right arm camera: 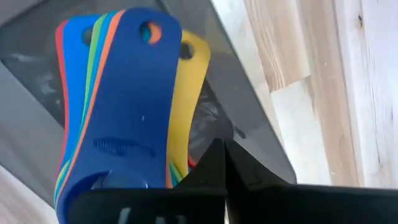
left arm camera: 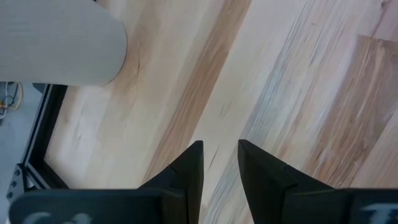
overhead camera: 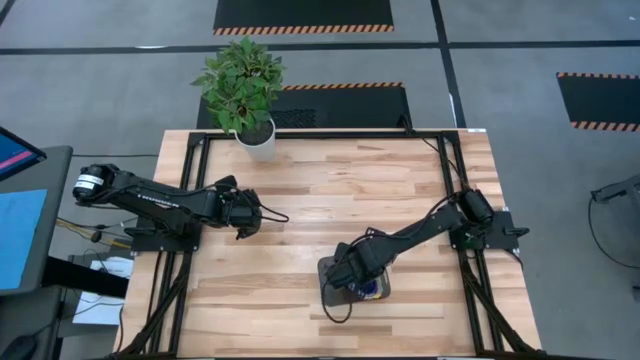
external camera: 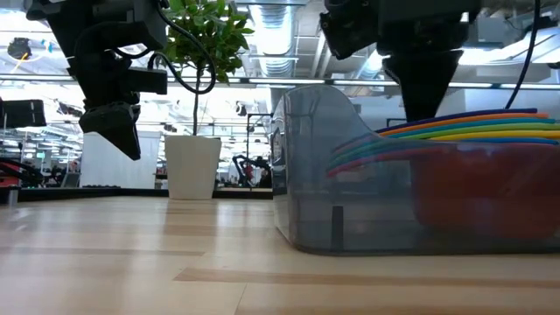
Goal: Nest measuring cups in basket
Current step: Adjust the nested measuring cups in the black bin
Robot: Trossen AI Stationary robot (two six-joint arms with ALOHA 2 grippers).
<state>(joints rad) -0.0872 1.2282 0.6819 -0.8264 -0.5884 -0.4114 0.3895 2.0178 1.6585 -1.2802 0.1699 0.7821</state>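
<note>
The measuring cups [right arm camera: 130, 124] sit nested inside the dark grey basket [overhead camera: 330, 292], which stands on the table near its near edge. Their handles are stacked, dark blue on top, and the yellow handle [right arm camera: 186, 93] is splayed to one side. In the low view the coloured handles [external camera: 455, 131] fan above the red cup inside the basket's wall [external camera: 306, 175]. My right gripper [right arm camera: 224, 149] is shut and points down over the cups [overhead camera: 372, 290]. My left gripper [left arm camera: 221, 152] hangs open above bare table on the left side [overhead camera: 255, 215]. My right gripper [external camera: 422, 114] comes down from above with shut fingers just over the stacked handles [external camera: 420, 129]. I cannot tell whether its tip touches them.
A white plant pot [overhead camera: 257, 140] with a leafy plant stands at the table's far edge; it also shows in the low view [external camera: 192, 166] and close to my left gripper's view [left arm camera: 56, 43]. Bare wood [overhead camera: 330, 190] lies between the two arms.
</note>
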